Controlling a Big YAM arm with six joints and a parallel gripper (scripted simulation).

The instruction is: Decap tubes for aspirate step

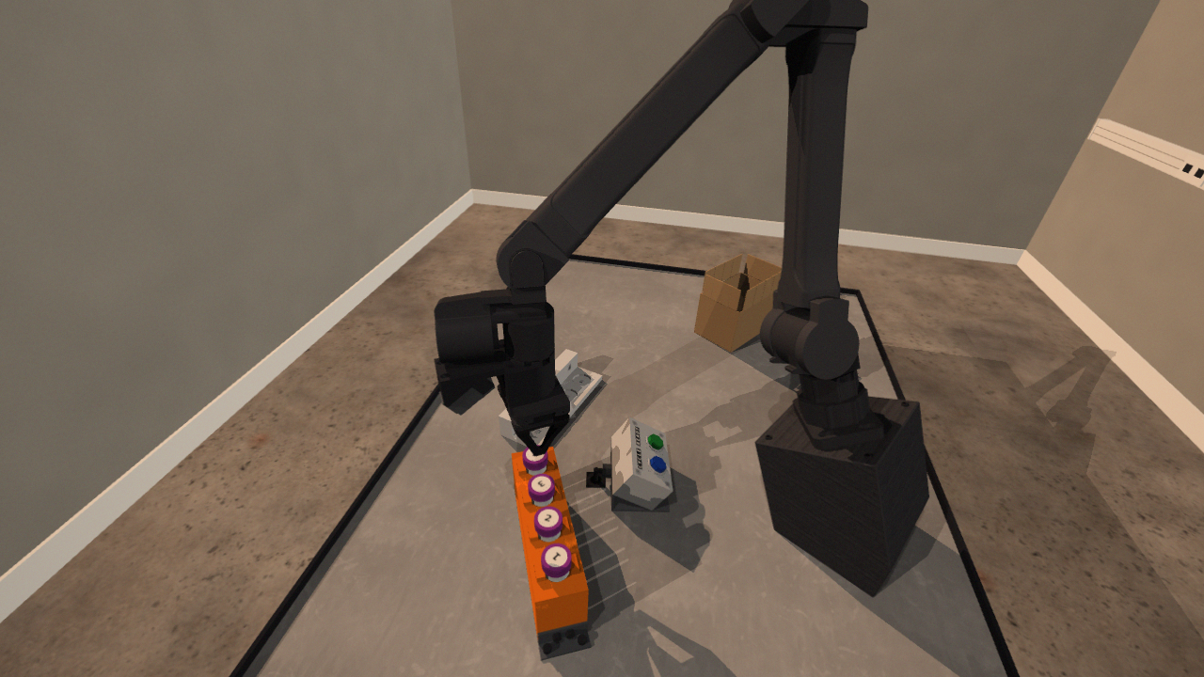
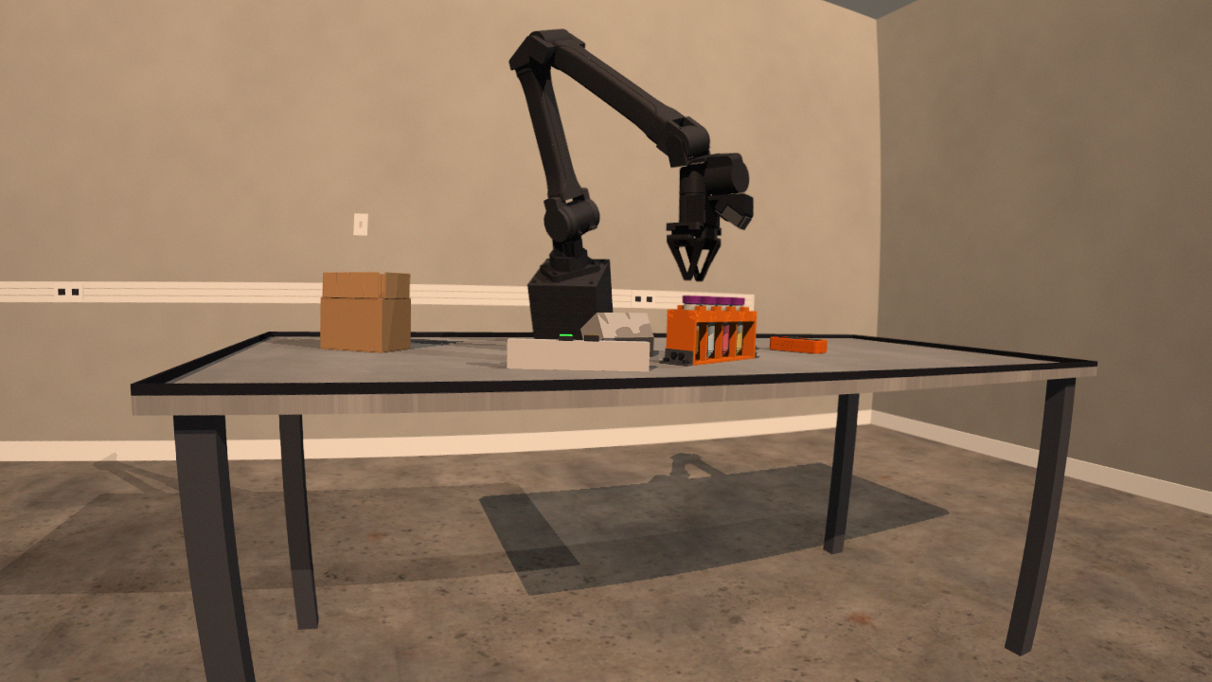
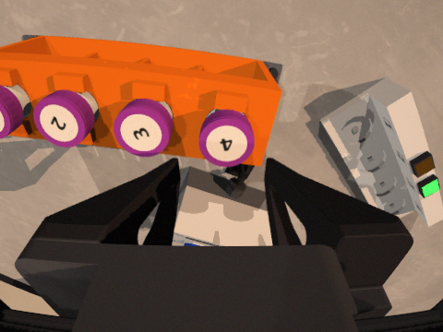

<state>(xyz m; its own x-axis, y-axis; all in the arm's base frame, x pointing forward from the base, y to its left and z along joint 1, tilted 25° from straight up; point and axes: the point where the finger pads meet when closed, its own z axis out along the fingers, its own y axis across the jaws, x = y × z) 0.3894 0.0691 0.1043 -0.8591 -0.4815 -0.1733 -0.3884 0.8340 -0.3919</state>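
My gripper (image 1: pixel 539 451) (image 2: pixel 694 278) (image 3: pixel 221 168) is open and empty, above the number 4 end of the orange decapping station (image 1: pixel 560 607) (image 2: pixel 682 329) (image 3: pixel 269 115). Purple caps 1 (image 1: pixel 555 558), 2 (image 1: pixel 547 521) (image 3: pixel 58 122), 3 (image 1: pixel 541 485) (image 3: pixel 141 131) and 4 (image 1: pixel 534 459) (image 3: pixel 226 140) are all on their tubes. The cap tray (image 2: pixel 578 355) (image 3: pixel 401 99) holds no caps in the nests that show in the wrist view. Its green lamp (image 2: pixel 565 336) (image 3: pixel 430 187) is lit and its amber lamp (image 3: pixel 423 164) is dark. The key housing (image 1: pixel 637 480) bears the blue CYCLE key (image 1: pixel 657 464) and green READY key (image 1: pixel 656 440).
A cardboard box (image 1: pixel 729 320) (image 2: pixel 364 322) stands beyond the arm's base (image 1: pixel 829 496). A small orange block (image 2: pixel 797 345) lies to the right of the station in the exterior view. A black connector (image 1: pixel 595 477) sticks out from the key housing towards the station.
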